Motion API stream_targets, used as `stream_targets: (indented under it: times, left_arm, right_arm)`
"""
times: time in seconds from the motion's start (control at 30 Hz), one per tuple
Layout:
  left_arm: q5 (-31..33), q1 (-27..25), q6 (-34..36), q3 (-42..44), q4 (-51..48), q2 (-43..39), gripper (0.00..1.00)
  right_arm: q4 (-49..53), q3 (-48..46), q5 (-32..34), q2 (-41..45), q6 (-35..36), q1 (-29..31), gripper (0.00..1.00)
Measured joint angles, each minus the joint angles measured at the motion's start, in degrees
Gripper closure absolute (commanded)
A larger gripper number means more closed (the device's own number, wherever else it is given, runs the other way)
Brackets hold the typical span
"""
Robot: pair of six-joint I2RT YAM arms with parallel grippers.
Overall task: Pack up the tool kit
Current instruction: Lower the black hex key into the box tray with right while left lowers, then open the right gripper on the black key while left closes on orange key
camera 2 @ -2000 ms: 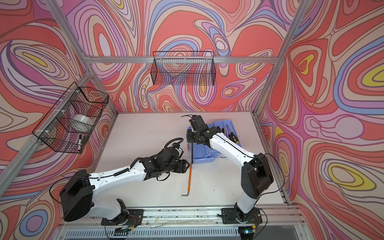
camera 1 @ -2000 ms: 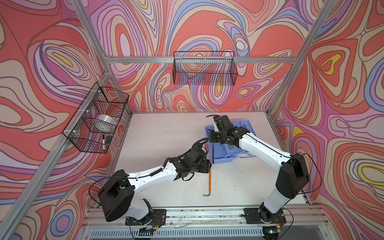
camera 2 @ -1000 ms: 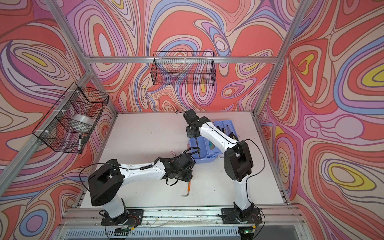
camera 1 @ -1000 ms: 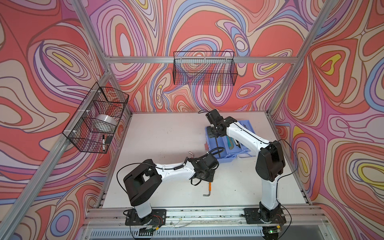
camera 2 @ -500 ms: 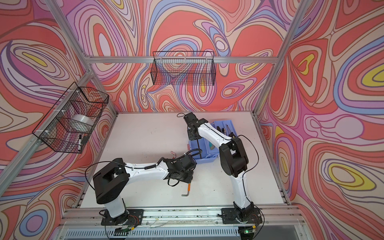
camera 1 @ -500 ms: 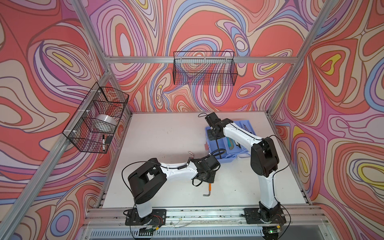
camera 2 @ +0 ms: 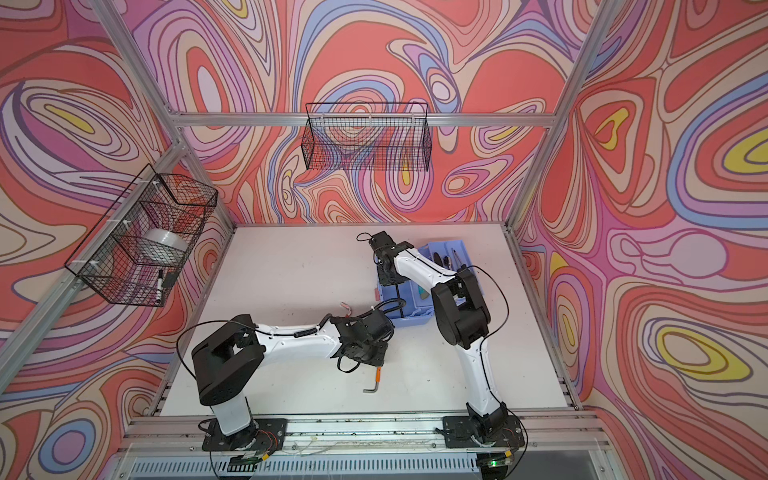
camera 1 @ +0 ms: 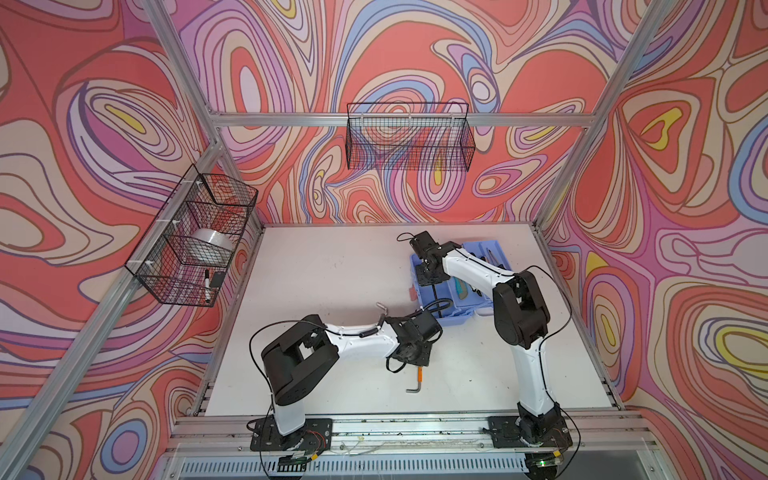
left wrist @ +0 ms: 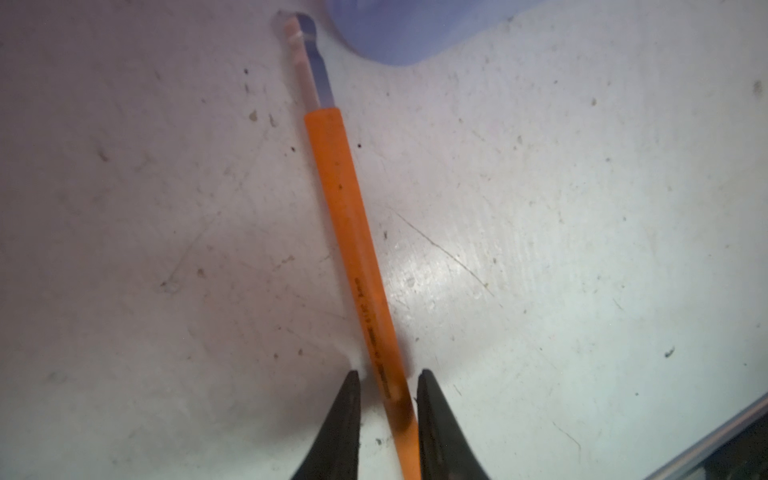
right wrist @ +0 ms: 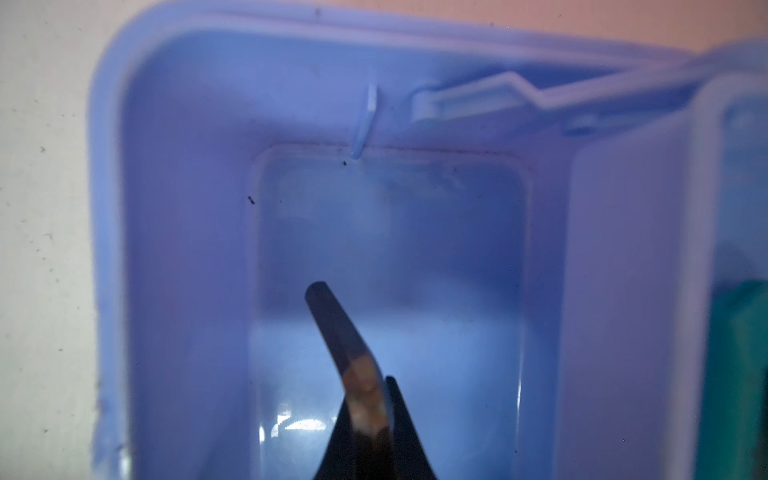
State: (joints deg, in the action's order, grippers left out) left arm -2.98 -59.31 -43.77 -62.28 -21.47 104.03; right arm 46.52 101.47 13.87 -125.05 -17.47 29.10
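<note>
Mid-pack: one tool over the box, one about to be picked up.
Centre frame, the left gripper (left wrist: 386, 380) straddles the orange-sleeved hex key (left wrist: 353, 232) on the table (left wrist: 582, 249), jaws narrow but not clamped. The right gripper (right wrist: 372, 392) pinches a dark bent tool (right wrist: 332, 320) above the toolbox base (camera 1: 455, 321), right of centre. Next, probably: clamp, lift level, carry to the box.

The right gripper (camera 1: 428, 283) hangs over the blue toolbox's (camera 1: 457, 321) left end. The left gripper (camera 1: 419, 362) is near its front, over a bent orange key (camera 1: 418, 381).
</note>
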Motion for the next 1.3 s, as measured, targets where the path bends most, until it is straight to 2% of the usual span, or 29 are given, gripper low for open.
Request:
stream_targets:
  times: [0.1,0.2,0.53,0.97,1.3]
  left_arm:
    - [0.0,0.0,-0.1,-0.4,-0.3,0.5,0.84]
    - [0.1,0.0,-0.6,-0.9,-0.8,0.9,0.89]
    - [0.6,0.0,-1.5,-1.4,-2.2,0.9,1.0]
    - [0.6,0.0,-1.9,0.4,-1.9,-0.6,1.0]
    - [0.8,0.0,-2.4,1.4,-2.6,-3.1,1.0]
  right_arm:
    - [0.0,-0.1,-0.2,0.0,-0.2,-0.2,0.88]
    - [0.0,-0.2,-0.4,0.0,-0.5,-0.2,0.8]
    - [-0.6,-0.3,-1.9,0.2,-1.3,-0.2,0.74]
    - [-1.4,-0.7,-5.3,6.6,-3.2,-0.2,0.64]
    - [-3.2,-4.3,-7.4,11.1,-4.7,-0.2,0.64]
